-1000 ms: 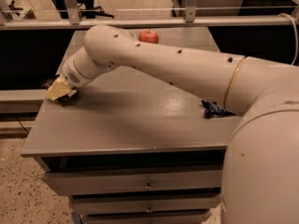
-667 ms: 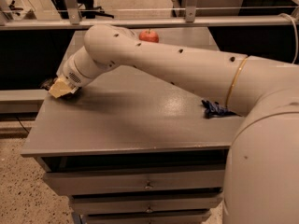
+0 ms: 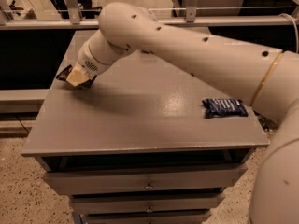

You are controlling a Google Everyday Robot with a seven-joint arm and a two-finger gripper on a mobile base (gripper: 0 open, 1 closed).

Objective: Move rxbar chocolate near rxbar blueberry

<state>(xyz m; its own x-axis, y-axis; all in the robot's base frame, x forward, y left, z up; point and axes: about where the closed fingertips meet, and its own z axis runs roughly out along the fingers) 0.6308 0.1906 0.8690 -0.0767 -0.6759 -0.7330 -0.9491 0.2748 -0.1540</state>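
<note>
Now the gripper (image 3: 77, 76) sits at the bench's (image 3: 140, 125) 9 o'clock edge, fingers clamped on the one chocolate bar (image 3: 63, 73). Only the bar's dark ends show, one on each side of the fingers. One blueberry bar (image 3: 224, 107) lies flat near the 3 o'clock edge, long axis 9-to-3. Open benchtop lies between them.
</note>
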